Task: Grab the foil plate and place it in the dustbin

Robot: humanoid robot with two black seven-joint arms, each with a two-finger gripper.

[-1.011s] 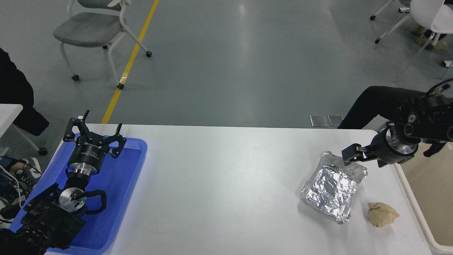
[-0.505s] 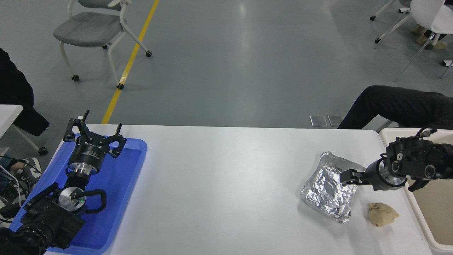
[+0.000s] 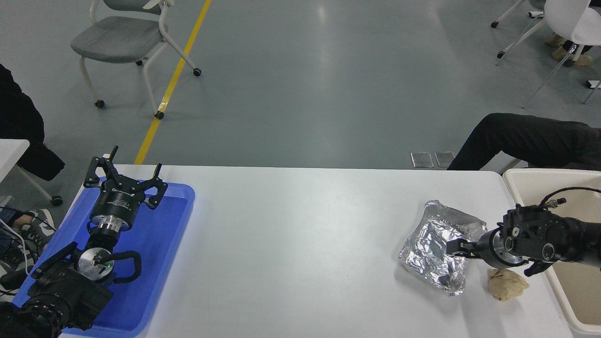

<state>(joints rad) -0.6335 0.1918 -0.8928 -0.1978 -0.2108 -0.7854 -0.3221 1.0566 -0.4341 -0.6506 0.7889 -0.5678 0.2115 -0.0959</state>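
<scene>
The foil plate (image 3: 433, 246), a crinkled silver tray, lies on the white table (image 3: 300, 244) near its right end. My right gripper (image 3: 458, 248) comes in from the right edge and sits low over the plate's right side, at or inside its rim. I see it side-on and dark against the foil, so its state is unclear. The dustbin (image 3: 516, 180), a cream bin with a thick rim, stands just off the table's right edge, behind and under my right arm. My left gripper (image 3: 124, 176) is parked open over the blue tray (image 3: 159, 244) at the lower left.
A small crumpled tan paper ball (image 3: 509, 285) lies just below my right wrist, right of the plate. A person's dark-clad leg (image 3: 526, 136) reaches in beyond the table's far right corner. A grey chair (image 3: 122, 37) stands on the floor at the far left.
My right arm has dropped from above the plate's far rim toward me and down, onto the plate's right side. The bin's far rim now shows. The plate and paper ball have not moved.
</scene>
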